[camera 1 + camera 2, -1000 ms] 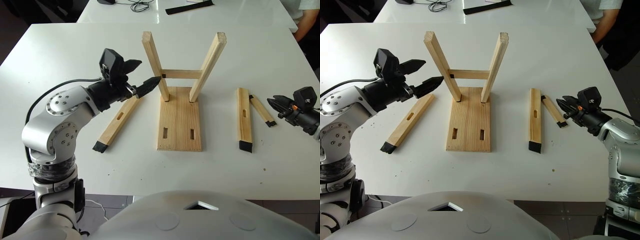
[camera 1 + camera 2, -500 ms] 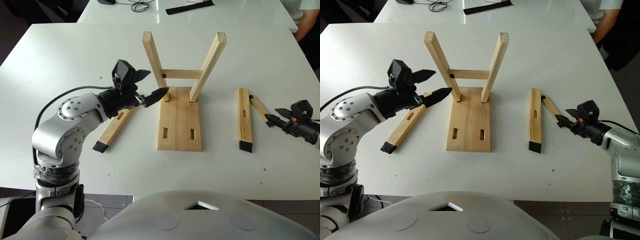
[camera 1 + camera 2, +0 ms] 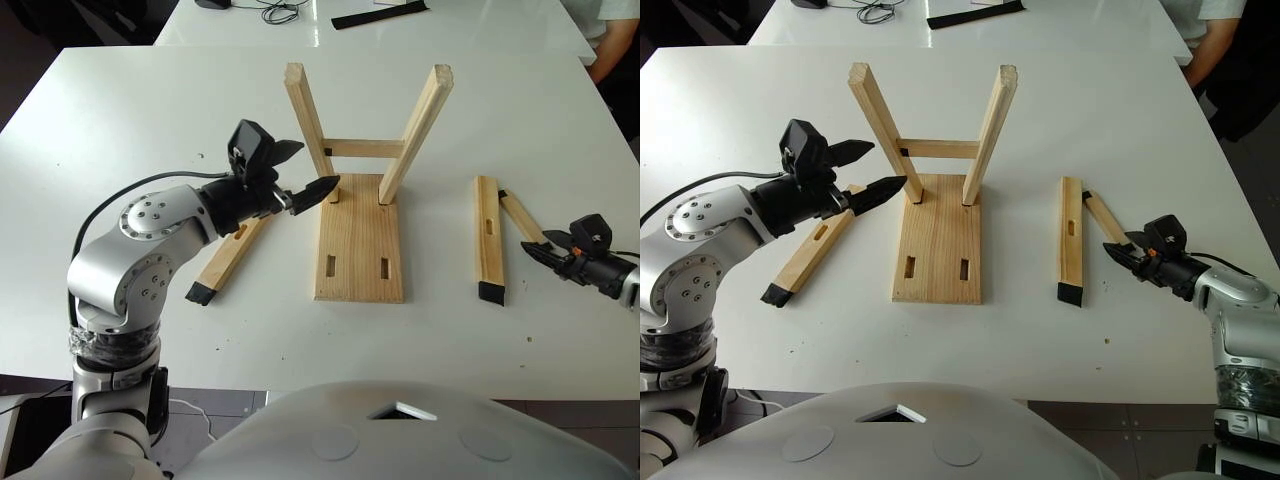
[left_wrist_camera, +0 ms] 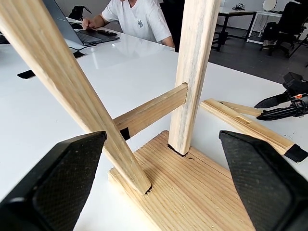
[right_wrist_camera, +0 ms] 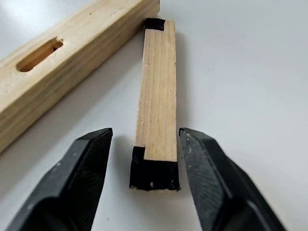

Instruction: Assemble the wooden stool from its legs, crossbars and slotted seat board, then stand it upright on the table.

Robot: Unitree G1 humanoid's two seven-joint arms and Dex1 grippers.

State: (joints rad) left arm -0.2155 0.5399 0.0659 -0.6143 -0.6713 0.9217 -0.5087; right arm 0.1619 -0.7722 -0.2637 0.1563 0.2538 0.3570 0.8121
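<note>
A spare leg (image 3: 235, 245) is lying beneath my left wrist, a second leg (image 3: 488, 238) right of the mid-table seat board (image 3: 360, 250). My left gripper (image 3: 316, 165) is gaping wide beside the standing legs (image 3: 310, 125). My right gripper (image 5: 144, 134), open, is flanking the loose crossbar (image 5: 156, 86) at its near end.

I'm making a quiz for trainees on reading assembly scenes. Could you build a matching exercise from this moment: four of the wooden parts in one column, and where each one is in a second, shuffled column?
Parts:
1. seat board
2. fitted crossbar
3. loose crossbar
4. loose leg

Places:
A. flat on the table, one black-tipped end flanked by the open right gripper
B. flat on the table, two upright legs standing in it
C. joined between the two upright legs
D. lying on the table at the board's left side

Pairs: 1-B, 2-C, 3-A, 4-D
</note>
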